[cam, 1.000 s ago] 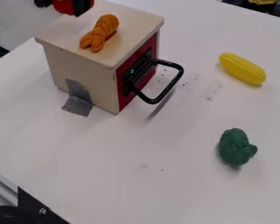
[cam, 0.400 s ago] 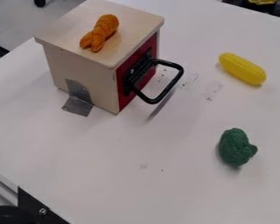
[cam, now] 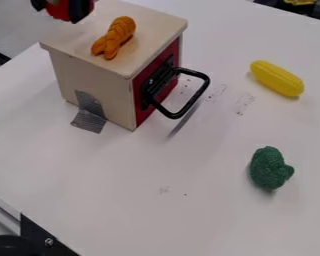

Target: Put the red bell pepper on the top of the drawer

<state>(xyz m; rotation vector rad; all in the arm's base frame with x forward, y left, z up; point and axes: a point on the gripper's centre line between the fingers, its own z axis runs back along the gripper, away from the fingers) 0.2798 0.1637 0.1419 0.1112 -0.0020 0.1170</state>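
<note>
The black gripper (cam: 61, 10) hangs at the upper left, by the far left edge of the drawer unit's wooden top (cam: 76, 42). Its fingers are closed about the red bell pepper (cam: 60, 8), one black tip on each side, presumably so the toy can be lowered straight and let go. The pepper looks smooth and glossy; how far above the wood it is, I cannot tell. The next move probably calls for bringing it inward over the top, then down, since a release at the edge could let something so rounded roll off.

An orange toy (cam: 116, 37), ridged like a braid and forked at its near end, lies on the pale, flat top and narrows the choice of landing spot. Below, the box has plain light sides and a red drawer front (cam: 141, 90), with a bent black handle (cam: 193, 100) jutting out, likely made large for easy gripping. Wrinkled grey tape (cam: 90, 112) runs from the box's side onto the table, probably to keep the unit from sliding.

Farther out on the smooth white table (cam: 156, 220), a yellow toy corn cob (cam: 277, 78), long and finely bumpy, lies on its side. Nearer the camera sits a dark green toy broccoli (cam: 269, 168), lumpy and rough.
</note>
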